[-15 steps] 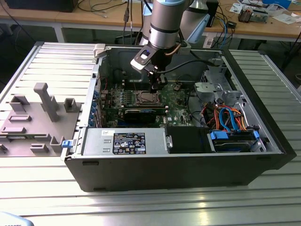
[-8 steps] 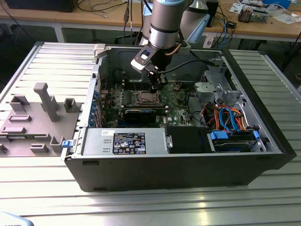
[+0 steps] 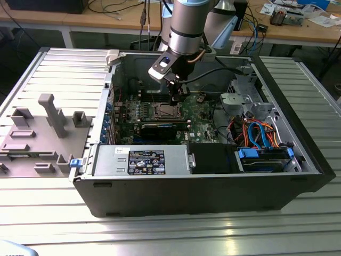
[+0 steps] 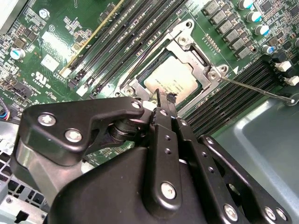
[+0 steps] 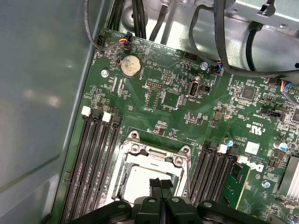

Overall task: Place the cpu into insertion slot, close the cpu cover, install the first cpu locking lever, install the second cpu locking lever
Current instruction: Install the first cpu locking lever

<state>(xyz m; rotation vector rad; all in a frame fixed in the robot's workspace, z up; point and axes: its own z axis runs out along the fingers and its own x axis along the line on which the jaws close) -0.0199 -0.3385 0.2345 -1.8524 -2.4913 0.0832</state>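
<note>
First wrist view, and the pincer (image 5: 160,185) is clenched, both black fingertips pressed flat together with nothing visible between them. It hangs right over the cpu (image 5: 138,182), at the edge of its pale silvery top; I cannot tell whether it touches. The second wrist view agrees: the closed pincer (image 4: 163,99) has its tip at the rim of the cpu (image 4: 175,81).

The cpu sits square in the slot (image 3: 166,111), and the cover (image 4: 189,53) lies as a silvery frame around it, apparently down flat, with the chip showing through its open middle. The frame's screwed corners show in the first wrist view too (image 5: 156,153). A thin wire lever (image 4: 254,88) runs from one corner of the frame out across the black memory slots (image 4: 117,46); whether it is latched I cannot tell.

Memory slots (image 5: 96,163) flank the socket on both sides, all set in the green motherboard (image 5: 173,100), which also carries a round coin cell (image 5: 130,65).

Over to the exterior view: the arm (image 3: 186,26) reaches down into an open computer case (image 3: 213,197), with the pincer (image 3: 177,98) low over the board. Orange and blue cables (image 3: 256,133) bunch at the exterior view's right inside the case. The case lies on a ribbed metal counter (image 3: 160,229), and a grey holder block (image 3: 50,114) stands beside it at the exterior view's left.
</note>
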